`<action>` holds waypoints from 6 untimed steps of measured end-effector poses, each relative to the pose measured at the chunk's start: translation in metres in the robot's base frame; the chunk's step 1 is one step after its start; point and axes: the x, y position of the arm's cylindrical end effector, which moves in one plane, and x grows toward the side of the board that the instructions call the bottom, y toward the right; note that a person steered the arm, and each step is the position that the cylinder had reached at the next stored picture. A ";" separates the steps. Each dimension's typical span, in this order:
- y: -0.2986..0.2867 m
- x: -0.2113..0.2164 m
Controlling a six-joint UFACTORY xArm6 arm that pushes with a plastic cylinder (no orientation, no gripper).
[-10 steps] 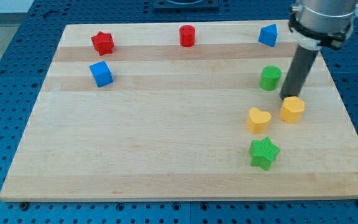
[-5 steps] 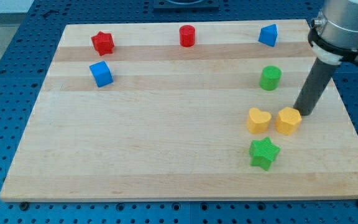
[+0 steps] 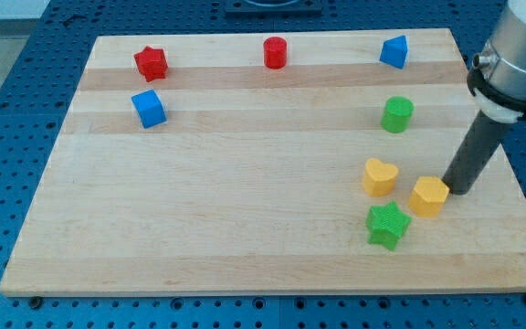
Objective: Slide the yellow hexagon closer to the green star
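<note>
Yellow hexagon (image 3: 428, 196) (my tip (image 3: 452, 191) touching it) sits just beside green star (image 3: 388, 225)

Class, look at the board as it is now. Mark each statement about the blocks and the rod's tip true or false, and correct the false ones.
1. My tip is at the view's right of the yellow hexagon. True.
2. The green star lies at the view's top edge. False: it lies near the view's bottom, below the yellow heart.
3. The green cylinder touches the yellow heart. False: they are apart.
4. The red cylinder is at the view's right of the red star. True.
</note>
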 end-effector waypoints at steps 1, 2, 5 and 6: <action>-0.019 -0.003; -0.019 -0.003; -0.041 0.005; -0.032 0.023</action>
